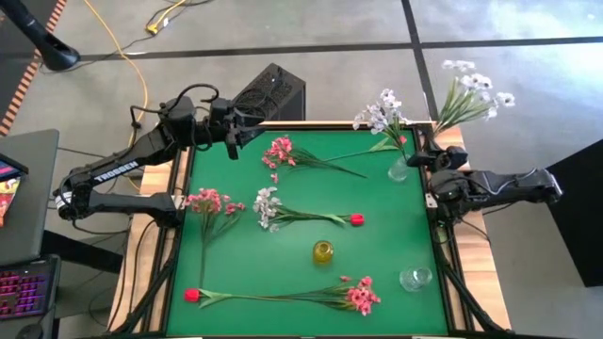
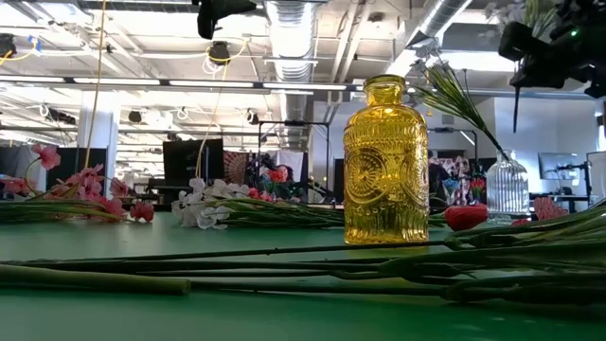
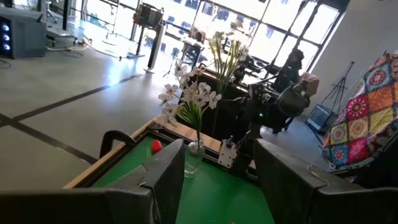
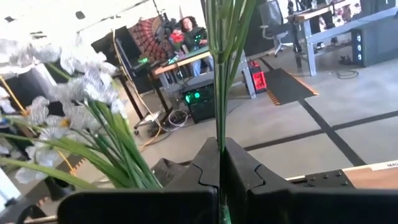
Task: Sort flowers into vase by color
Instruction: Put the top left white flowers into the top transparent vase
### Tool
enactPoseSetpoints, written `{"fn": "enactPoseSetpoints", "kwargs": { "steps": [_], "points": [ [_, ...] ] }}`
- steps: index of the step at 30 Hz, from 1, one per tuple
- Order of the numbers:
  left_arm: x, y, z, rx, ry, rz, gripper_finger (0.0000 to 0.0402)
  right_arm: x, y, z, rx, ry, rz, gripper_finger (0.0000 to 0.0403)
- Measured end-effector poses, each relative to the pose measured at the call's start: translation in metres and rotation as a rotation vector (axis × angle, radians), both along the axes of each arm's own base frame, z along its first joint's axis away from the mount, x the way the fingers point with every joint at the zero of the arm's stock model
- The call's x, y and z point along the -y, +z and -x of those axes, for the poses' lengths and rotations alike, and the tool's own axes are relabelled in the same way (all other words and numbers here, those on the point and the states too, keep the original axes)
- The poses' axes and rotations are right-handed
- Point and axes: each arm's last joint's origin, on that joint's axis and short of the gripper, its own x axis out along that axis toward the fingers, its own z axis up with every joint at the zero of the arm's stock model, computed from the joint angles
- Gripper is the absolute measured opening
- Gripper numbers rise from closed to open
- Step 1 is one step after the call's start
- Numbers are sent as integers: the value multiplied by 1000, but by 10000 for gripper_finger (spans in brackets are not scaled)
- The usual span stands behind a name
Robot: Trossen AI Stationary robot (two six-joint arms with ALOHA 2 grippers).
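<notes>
My right gripper (image 1: 421, 153) stands at the table's far right corner, shut on a white flower spray (image 1: 476, 88). Beside it, a clear vase (image 1: 399, 169) holds another white spray (image 1: 382, 113). A yellow vase (image 1: 323, 252) and a second clear vase (image 1: 415, 279) stand nearer the front. Flat on the green table lie pink sprays (image 1: 280, 153) (image 1: 209, 201) (image 1: 361, 297), a white spray (image 1: 267, 207) and red buds (image 1: 356, 219) (image 1: 192, 295). My left gripper (image 1: 247, 132) hangs open over the far left edge with nothing between its fingers. My right gripper pinches the white spray's green stems (image 4: 220, 134) between its two fingers, well below the blossoms. The fingers lie across the stems. The spray is lifted clear of the table and leans out past the table's far right corner, blossoms uppermost.
A black box (image 1: 273, 92) stands just behind the table's far edge near my left gripper. Long green stems (image 2: 284, 275) stretch across the table's front. The middle of the green table (image 1: 377, 202) holds a white spray and the yellow vase.
</notes>
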Motion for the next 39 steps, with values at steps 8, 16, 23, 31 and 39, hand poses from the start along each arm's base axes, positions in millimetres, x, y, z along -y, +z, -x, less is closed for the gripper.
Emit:
{"fn": "enactPoseSetpoints", "kwargs": {
  "steps": [8, 16, 23, 31, 39],
  "points": [
    [0, 0, 0, -2, -18, 2, 180, 2, -4, -8, -68, -21, 2, 29],
    [1, 0, 0, -2, -21, 2, 180, 1, -8, -15, -87, -31, 7, 29],
    [2, 0, -1, 1, -79, 20, 180, 3, -12, -22, -86, -93, 29, 29],
    [3, 0, -1, 2, -93, 22, 180, 11, -19, -31, -115, -171, 27, 29],
    [3, 0, -1, 1, -97, 20, 180, 15, -25, -38, -95, -201, 27, 29]
  ]
}}
